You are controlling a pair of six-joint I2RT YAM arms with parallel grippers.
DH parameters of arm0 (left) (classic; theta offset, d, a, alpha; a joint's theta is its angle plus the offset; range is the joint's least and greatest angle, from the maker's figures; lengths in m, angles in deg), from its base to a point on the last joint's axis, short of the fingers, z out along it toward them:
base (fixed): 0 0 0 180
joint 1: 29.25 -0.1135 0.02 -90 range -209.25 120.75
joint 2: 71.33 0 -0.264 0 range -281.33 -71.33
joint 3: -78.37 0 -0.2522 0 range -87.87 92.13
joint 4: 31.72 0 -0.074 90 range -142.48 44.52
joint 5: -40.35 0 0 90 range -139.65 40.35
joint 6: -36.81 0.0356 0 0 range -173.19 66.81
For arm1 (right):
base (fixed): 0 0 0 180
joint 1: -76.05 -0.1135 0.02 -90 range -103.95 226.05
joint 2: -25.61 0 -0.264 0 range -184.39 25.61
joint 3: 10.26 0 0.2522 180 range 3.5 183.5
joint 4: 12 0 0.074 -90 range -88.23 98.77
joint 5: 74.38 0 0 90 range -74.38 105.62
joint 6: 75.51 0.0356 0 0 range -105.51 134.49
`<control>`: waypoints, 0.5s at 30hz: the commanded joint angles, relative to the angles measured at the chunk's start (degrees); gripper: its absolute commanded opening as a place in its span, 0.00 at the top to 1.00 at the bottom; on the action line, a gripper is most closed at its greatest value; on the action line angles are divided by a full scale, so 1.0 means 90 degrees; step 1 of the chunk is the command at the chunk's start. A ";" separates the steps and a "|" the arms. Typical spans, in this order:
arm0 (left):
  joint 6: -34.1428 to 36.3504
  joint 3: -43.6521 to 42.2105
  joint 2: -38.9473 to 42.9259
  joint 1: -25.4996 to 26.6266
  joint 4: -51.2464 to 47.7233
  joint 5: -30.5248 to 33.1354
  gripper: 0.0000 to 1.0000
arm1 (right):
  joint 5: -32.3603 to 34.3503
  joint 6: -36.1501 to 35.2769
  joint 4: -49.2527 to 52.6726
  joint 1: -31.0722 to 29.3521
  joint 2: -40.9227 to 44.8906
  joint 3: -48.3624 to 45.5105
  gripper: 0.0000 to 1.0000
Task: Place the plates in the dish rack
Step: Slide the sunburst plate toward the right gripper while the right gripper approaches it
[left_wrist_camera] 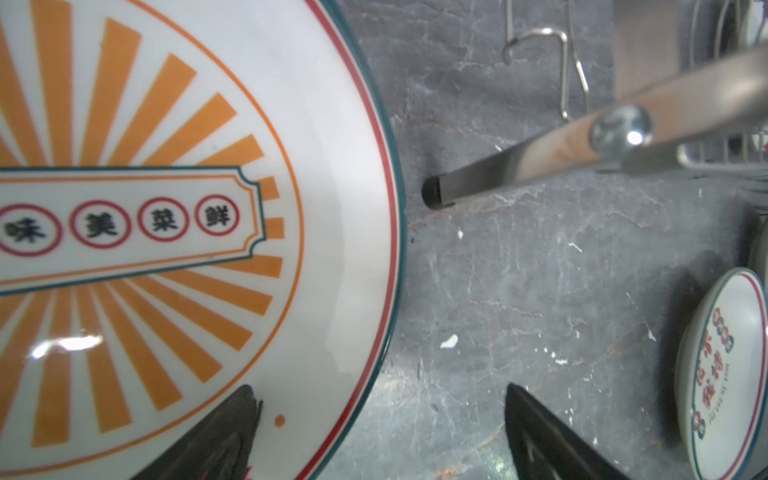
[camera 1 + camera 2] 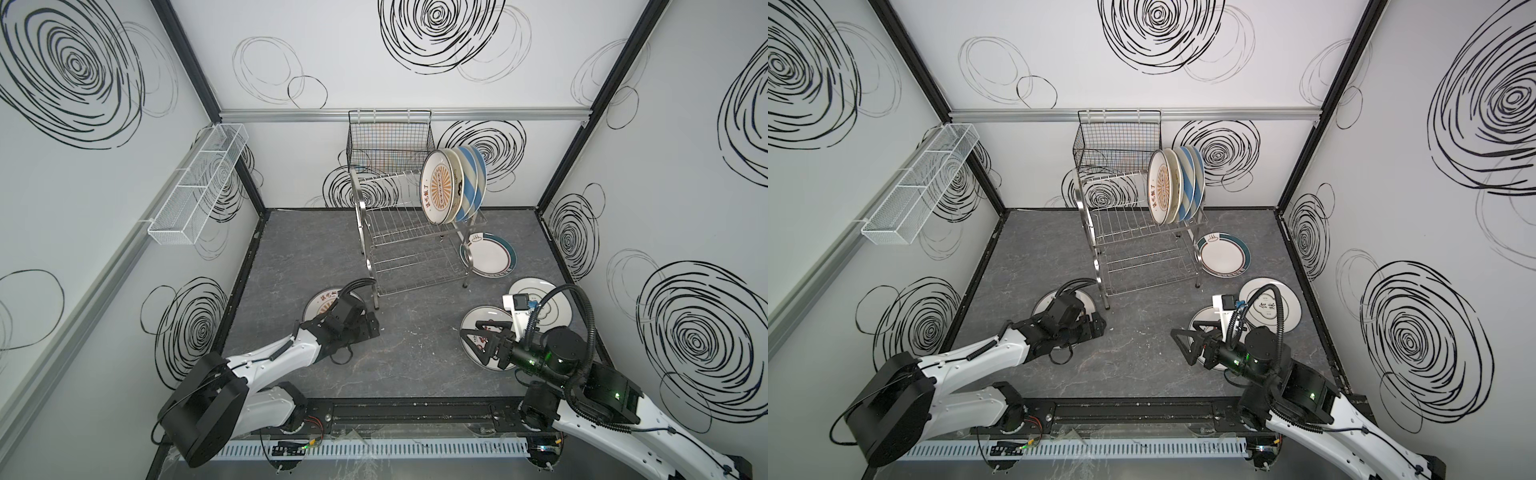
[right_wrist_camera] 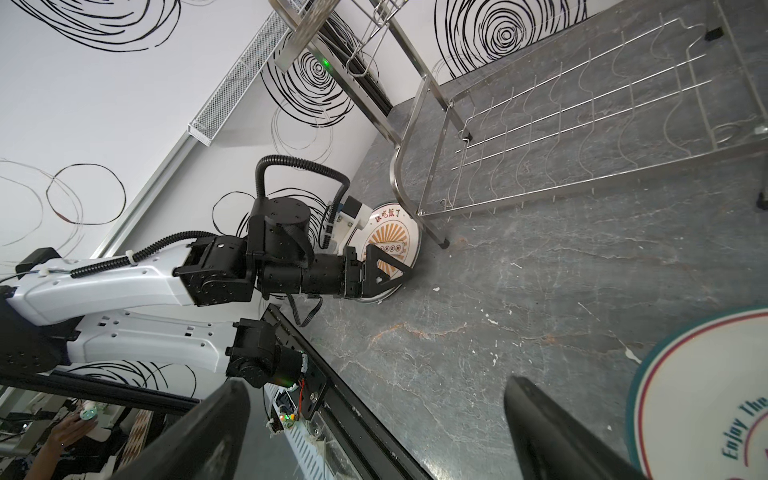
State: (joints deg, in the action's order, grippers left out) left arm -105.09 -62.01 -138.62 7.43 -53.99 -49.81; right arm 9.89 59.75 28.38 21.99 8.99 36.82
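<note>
The dish rack (image 2: 409, 245) stands mid-table with several plates upright in its top tier, an orange sunburst plate (image 2: 440, 189) in front and a blue-striped one (image 2: 473, 183) behind. A second sunburst plate (image 1: 166, 232) lies flat by the rack's near leg. My left gripper (image 1: 382, 432) is open low over that plate's rim, one finger above the plate and one above the floor. A teal-rimmed plate (image 2: 492, 259), a whitish plate (image 2: 555, 305) and a red-lettered plate (image 2: 484, 322) lie flat on the right. My right gripper (image 2: 471, 347) hovers open and holds nothing at the lettered plate's near edge.
A black wire-mesh basket (image 2: 388, 137) hangs on the back wall behind the rack. A long white mesh tray (image 2: 199, 183) is fixed to the left wall. The rack's tube leg (image 1: 519, 166) stands close beside the left gripper. The black front rail (image 2: 415, 411) borders the table.
</note>
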 commanded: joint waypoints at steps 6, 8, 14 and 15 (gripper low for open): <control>-0.0928 -0.0742 0.0826 0.0900 0.0095 0.0023 0.04 | 0.0198 0.0063 -0.0072 -0.0036 -0.0585 0.0209 0.00; -0.0946 -0.0584 0.0705 0.1376 -0.0057 0.0188 0.04 | 0.0307 0.0069 0.0205 -0.0038 -0.1050 0.0401 0.00; -0.0946 0.0114 0.0118 0.2448 -0.0343 0.0660 0.04 | 0.0154 0.0180 -0.0367 -0.0048 -0.1492 0.0139 0.00; -0.0890 0.0240 0.0077 0.2480 -0.0378 0.0717 0.04 | 0.0149 0.0212 -0.0576 -0.0048 -0.1465 0.0015 0.00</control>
State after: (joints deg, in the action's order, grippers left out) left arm -111.91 -62.14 -136.63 28.50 -54.80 -45.90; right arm 11.04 60.25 27.50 21.94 -4.96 38.22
